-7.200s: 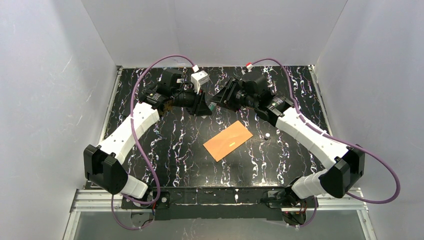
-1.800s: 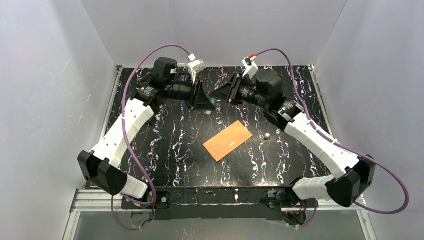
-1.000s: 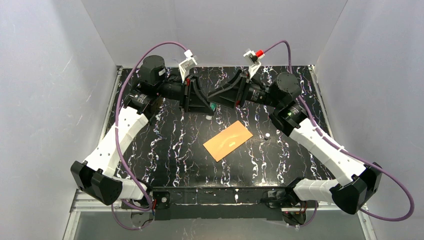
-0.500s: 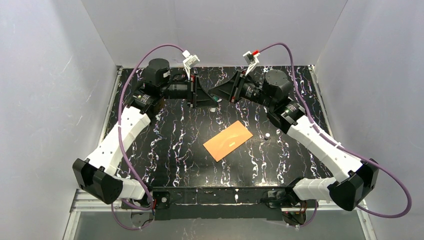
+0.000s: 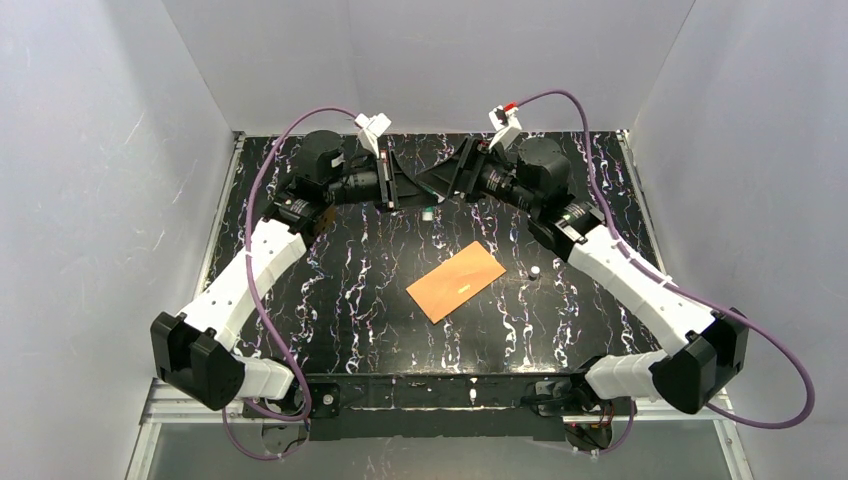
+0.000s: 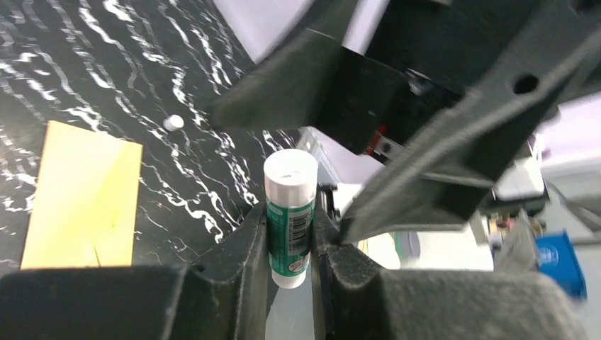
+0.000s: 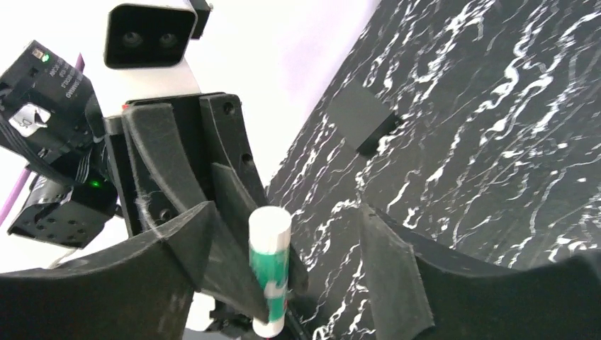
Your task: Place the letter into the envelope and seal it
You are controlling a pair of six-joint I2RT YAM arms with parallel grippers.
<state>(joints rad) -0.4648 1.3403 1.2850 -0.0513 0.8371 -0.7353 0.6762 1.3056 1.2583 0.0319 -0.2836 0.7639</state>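
— What takes up most of the view?
— A black, white-veined surface [image 5: 330, 290], with the left arm [image 5: 245, 285] and right arm [image 5: 640, 285] reaching over it from the near edge and meeting at the far side

— And the envelope [image 5: 456, 281]?
— Flat at the middle of the surface, turned at a slant, well apart from both arms. It lies alone; I cannot tell whether anything is inside it

— What are the left fingers [image 5: 403, 190] doing?
— Pinching a glue stick [image 6: 289, 219] by its green body, its white end pointing out past the tips

— The right fingers [image 5: 437, 185]?
— Spread wide. The wrist view shows the stick's white end standing between them, closer to one finger, with neither pressing on it

— Anything smaller?
— A small white round piece [image 5: 535, 271] on the surface just beside the envelope's right corner, not touching it
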